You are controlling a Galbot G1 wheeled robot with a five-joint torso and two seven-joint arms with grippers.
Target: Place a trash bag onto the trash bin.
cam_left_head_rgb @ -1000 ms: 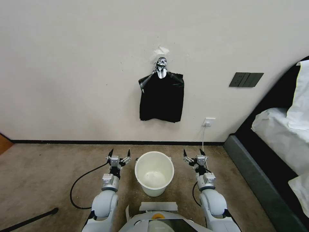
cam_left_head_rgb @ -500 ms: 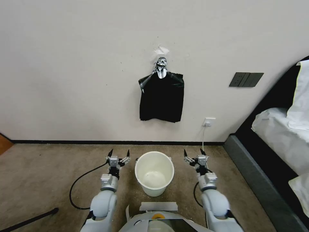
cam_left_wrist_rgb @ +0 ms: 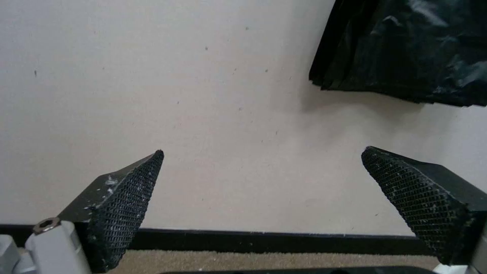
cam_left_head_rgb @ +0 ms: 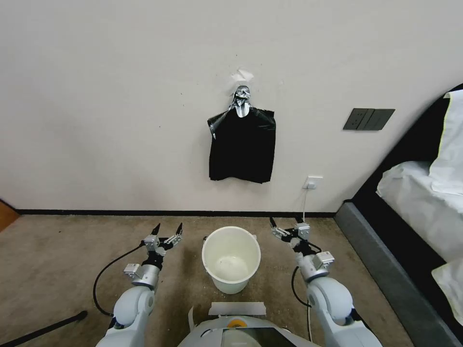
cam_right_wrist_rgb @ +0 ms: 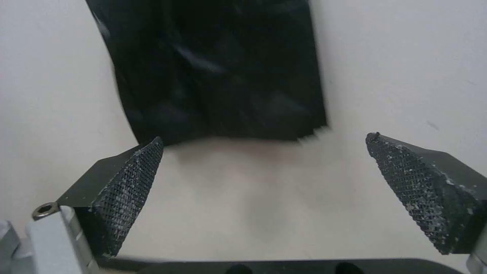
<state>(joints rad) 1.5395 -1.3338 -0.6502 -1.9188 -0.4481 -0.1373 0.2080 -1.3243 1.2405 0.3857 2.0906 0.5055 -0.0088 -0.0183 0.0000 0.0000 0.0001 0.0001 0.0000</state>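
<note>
Standing low in the centre of the head frame, the trash bin [cam_left_head_rgb: 231, 259] rests on the carpet [cam_left_head_rgb: 58, 260], and you see it between your two arms. Your left pincer [cam_left_head_rgb: 167, 231] is to the left of the bin, its fingers wide apart and holding nothing. Your right pincer [cam_left_head_rgb: 284, 223] is to the right, also spread wide and touching nothing. The bunch of black bags [cam_left_head_rgb: 242, 148] hangs on the wall [cam_left_head_rgb: 120, 96] in the upper centre, well apart from both pincers.
</note>
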